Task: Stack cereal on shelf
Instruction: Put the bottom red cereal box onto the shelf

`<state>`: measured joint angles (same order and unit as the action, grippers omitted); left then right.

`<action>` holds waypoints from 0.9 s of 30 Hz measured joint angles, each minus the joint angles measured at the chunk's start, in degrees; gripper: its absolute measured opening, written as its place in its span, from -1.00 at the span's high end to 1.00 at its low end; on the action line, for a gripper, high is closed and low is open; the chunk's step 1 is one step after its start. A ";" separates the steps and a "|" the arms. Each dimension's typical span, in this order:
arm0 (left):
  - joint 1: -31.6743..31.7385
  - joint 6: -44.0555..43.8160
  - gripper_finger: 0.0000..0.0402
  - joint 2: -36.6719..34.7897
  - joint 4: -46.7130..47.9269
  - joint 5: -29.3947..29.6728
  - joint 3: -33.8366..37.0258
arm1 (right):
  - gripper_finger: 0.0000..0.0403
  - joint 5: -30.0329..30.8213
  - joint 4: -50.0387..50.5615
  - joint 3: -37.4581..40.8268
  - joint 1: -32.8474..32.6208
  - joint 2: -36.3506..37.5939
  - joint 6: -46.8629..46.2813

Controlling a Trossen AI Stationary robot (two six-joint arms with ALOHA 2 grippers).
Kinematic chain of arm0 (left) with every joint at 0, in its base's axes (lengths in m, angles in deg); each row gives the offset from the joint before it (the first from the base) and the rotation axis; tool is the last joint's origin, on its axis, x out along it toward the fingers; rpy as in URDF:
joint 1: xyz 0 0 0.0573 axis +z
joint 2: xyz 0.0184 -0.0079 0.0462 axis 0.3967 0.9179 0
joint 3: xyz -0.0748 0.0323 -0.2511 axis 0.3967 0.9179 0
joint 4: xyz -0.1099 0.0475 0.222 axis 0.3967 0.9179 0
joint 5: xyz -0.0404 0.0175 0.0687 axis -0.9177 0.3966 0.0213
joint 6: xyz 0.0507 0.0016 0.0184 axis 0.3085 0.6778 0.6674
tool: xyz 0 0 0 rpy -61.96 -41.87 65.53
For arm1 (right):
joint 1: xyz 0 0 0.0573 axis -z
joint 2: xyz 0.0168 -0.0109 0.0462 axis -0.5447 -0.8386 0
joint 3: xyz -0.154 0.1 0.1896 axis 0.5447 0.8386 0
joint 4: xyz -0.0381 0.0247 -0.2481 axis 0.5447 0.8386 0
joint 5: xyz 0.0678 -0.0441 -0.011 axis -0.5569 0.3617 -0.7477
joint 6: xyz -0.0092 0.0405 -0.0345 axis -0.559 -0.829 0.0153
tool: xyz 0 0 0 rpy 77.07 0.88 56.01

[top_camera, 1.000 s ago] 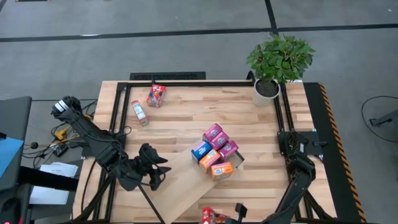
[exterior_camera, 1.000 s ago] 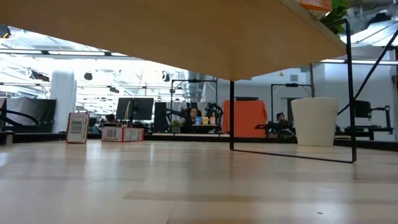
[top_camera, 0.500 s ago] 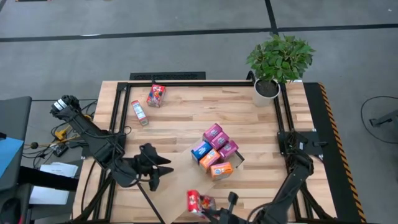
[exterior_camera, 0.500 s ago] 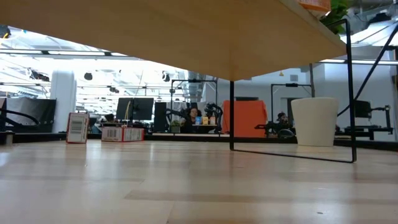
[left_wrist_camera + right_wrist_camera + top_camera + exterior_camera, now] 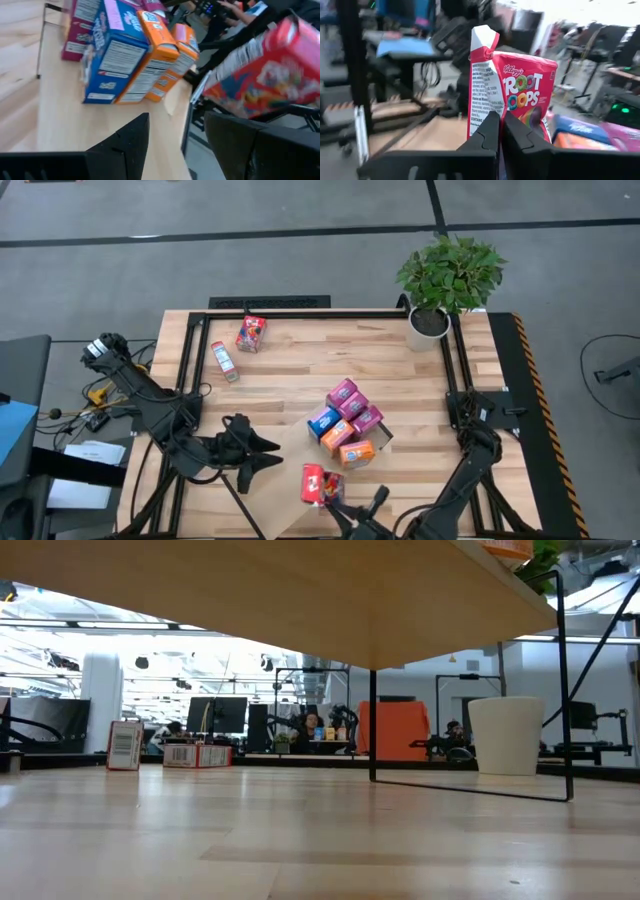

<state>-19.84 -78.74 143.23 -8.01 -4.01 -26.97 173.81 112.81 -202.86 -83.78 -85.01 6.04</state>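
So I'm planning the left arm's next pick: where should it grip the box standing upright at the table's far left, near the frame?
Take the upright box across its two broad faces, coming straight down from above. It stands on a narrow end, apart from the lying red box, so both faces look clear. The left gripper is open and free; the right gripper already holds a red cereal box.

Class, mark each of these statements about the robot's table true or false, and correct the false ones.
1. The right gripper holds a red cereal box. True.
2. The left gripper holds a blue box. False: its fingers are apart with nothing between them.
3. A cluster of cereal boxes sits on the shelf. True.
4. The potted plant stands at the table's near left corner. False: it stands at the far right corner.
5. Two boxes lie on the tabletop away from the shelf, a red one and another beside it. True.
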 joint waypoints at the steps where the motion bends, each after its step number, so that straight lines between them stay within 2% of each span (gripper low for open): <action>1: -0.18 0.07 0.11 0.00 -0.48 0.13 -0.02 | 0.87 1.62 -0.78 -0.27 -0.05 -0.59 -0.04; 3: -0.35 0.11 0.11 0.02 -1.78 0.19 -0.02 | 0.86 4.51 -0.28 -0.06 -0.80 -1.56 -1.00; 7: -0.33 0.09 0.11 0.02 -2.68 1.65 -0.02 | 0.90 4.61 -2.43 -0.01 -0.62 -4.76 -4.71; 13: -0.33 -0.84 0.11 0.02 -2.81 1.77 -0.01 | 0.92 4.79 -10.80 -0.01 0.73 -8.79 0.65; 23: -1.23 -0.85 0.11 1.16 -0.61 1.25 0.00 | 0.91 4.89 -12.12 -0.05 3.58 -9.08 1.14; 27: -1.21 -3.74 0.11 3.30 1.04 1.13 0.00 | 0.92 4.89 -12.61 -0.05 4.87 -9.08 0.97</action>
<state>-21.05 -82.48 146.53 -6.97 -2.88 -26.97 178.70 100.20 -202.91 -78.91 -94.09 7.01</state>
